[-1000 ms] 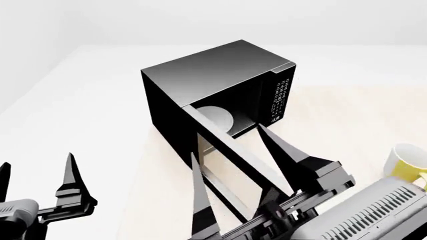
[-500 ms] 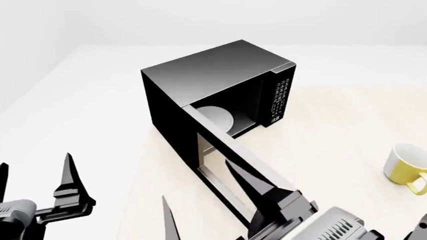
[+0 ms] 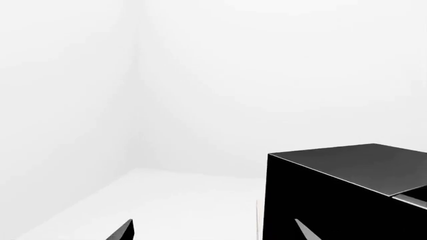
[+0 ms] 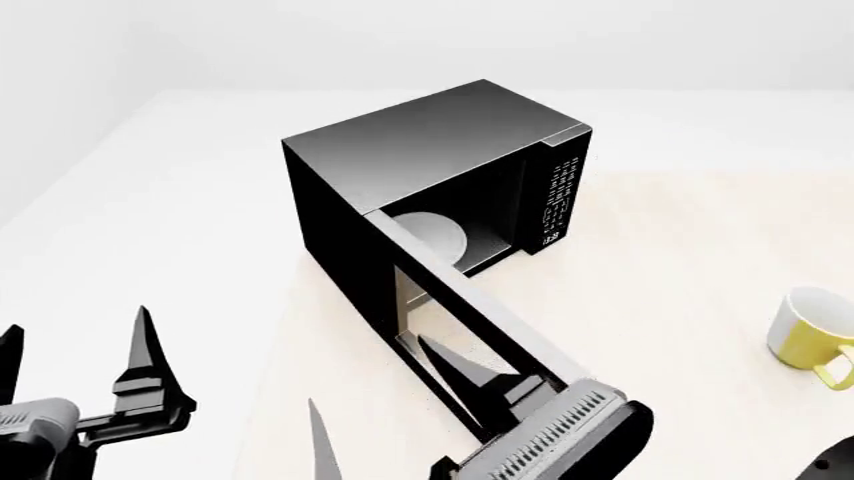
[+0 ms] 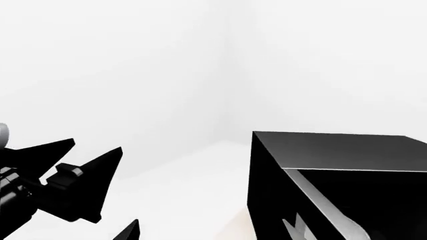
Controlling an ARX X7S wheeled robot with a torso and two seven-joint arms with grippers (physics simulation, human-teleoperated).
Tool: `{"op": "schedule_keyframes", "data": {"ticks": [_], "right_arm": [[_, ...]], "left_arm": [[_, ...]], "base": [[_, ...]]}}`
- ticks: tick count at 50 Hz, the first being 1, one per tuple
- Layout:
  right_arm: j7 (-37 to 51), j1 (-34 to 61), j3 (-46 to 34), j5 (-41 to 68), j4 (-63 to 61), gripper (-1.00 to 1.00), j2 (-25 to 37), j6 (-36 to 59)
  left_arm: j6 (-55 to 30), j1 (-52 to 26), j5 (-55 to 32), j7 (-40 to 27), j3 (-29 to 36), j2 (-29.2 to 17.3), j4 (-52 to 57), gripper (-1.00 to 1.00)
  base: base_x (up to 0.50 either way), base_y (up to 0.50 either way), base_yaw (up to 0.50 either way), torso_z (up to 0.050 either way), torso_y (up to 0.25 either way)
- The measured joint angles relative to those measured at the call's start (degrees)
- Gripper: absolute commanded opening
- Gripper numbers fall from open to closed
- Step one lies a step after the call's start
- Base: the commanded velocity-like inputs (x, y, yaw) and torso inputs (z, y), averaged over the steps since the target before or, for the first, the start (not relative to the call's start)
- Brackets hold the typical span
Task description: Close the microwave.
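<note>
The right gripper (image 4: 380, 395), spread empty, straddles the microwave (image 4: 414, 160) door, its base cut off.

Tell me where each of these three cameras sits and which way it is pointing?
Head view: high on the robot's head, looking forward and down at the open microwave, a yellow mug and both arms; left pincer, right pincer.
Left wrist view: near the left pincer, facing the microwave's corner and a white wall; only fingertips show.
Right wrist view: near the right pincer, facing the microwave; the left pincer shows too.
Shared: all three see the microwave.
</note>
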Motion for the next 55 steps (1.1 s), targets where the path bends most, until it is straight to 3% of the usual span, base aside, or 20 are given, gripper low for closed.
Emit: {"op": "schedule_keyframes", "data": {"ticks": [17, 55], "right_arm": [[-6.4, -2.8, 0.3, 1.9, 5.4, 1.00, 1.7, -4.9], [-11.3, -7.6, -0.3, 2.1, 11.8, 1.00, 4.0, -8.2]], "left_arm": [[-0.1, -0.3, 0.1, -0.2, 0.5, -0.2, 0.0, 1.00], [0.0, -0.2, 0.0, -0.7, 1.0, -0.6, 0.2, 1.00]], "base": [[0.00, 0.00, 0.00, 0.000, 0.000], [0.00, 0.00, 0.00, 0.000, 0.000]]}}
